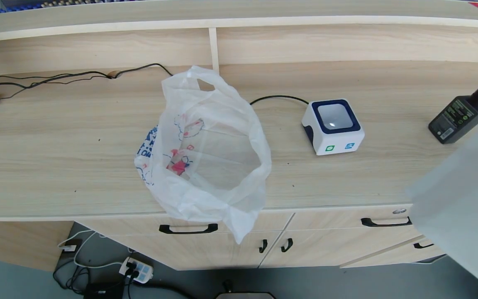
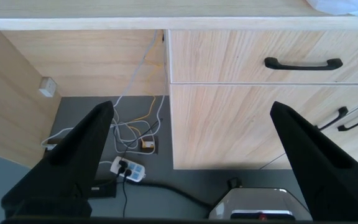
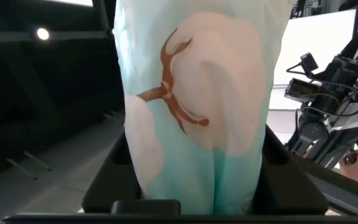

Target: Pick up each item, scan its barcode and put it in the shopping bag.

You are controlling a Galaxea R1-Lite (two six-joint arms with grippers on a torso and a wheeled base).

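The left gripper (image 2: 191, 107) hangs a little above the level of the counter top, facing the drawer fronts (image 2: 253, 56). Its fingers are spread wide, with nothing between them. The bag sits open-mouthed on the counter (image 1: 56, 145), its lower end spilling over the front edge. Right of the bag is the scanner (image 1: 333, 126), window up. Further right of the bag stands a dark pump bottle (image 1: 459, 116). Far right of the bag, the right gripper (image 3: 197, 180) is clamped on a pale soft pack (image 3: 197, 93) with a brown branch print, held in the air.

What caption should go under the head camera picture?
A white shopping bag sits open on the counter, with a barcode scanner and a dark pump bottle to its right.
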